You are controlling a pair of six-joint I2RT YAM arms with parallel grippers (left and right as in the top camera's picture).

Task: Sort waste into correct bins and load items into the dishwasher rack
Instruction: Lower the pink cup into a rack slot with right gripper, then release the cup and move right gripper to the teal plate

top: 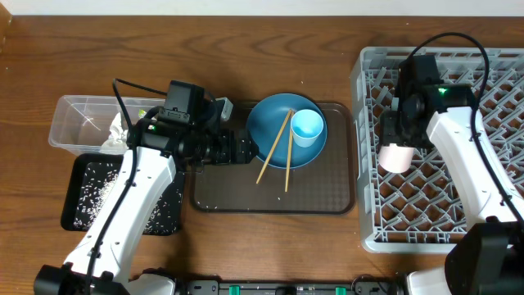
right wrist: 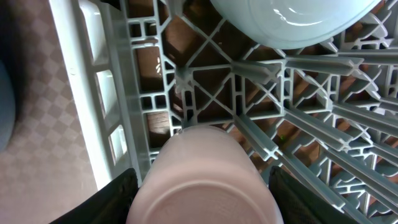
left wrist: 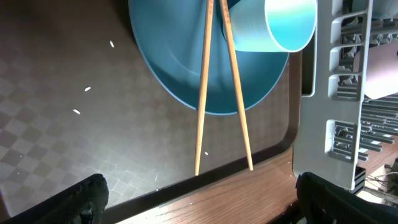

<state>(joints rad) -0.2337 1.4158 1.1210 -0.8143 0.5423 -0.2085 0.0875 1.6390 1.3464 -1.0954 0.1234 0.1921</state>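
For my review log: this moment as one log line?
left gripper open beside blue plate | right gripper holds pinkish-white cup over dishwasher rack | chopsticks across plate

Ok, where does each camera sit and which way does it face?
Overhead: above the table, facing down; left arm and right arm show.
Left wrist: on the left arm, facing blue plate, chopsticks, light blue cup; open fingers show.
Right wrist: on the right arm, facing into the dishwasher rack; fingers hold the pinkish-white cup.
Shared: chopsticks, overhead and left wrist.
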